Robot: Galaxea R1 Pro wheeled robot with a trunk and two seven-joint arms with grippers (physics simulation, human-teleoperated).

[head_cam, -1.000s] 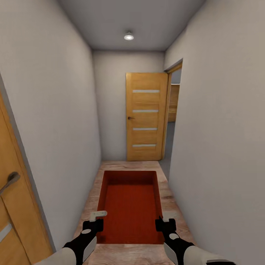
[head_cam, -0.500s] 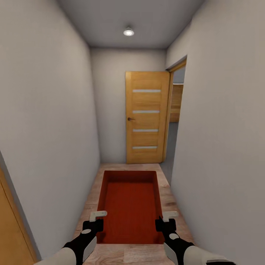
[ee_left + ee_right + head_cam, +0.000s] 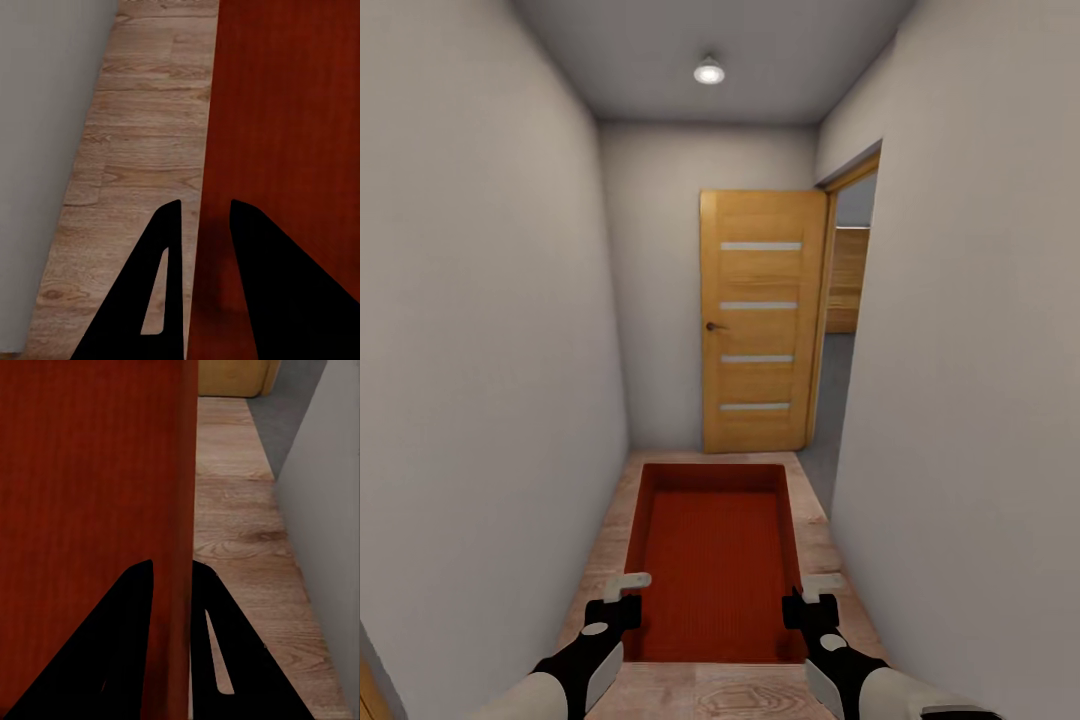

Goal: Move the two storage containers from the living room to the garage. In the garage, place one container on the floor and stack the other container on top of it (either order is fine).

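Head view: left gripper [image 3: 628, 590] and right gripper [image 3: 810, 590] each clamp a storage container [image 3: 712, 555] wall

Bare wood-plank floor [image 3: 710, 690]

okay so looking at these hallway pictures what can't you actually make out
- Head view: the bin hides the floor beneath it.
- Head view: the wall cuts off the room beyond the open door.
- Wrist views: the left gripper and right gripper straddle the bin's walls; the fingertips are dark silhouettes, contact unclear.
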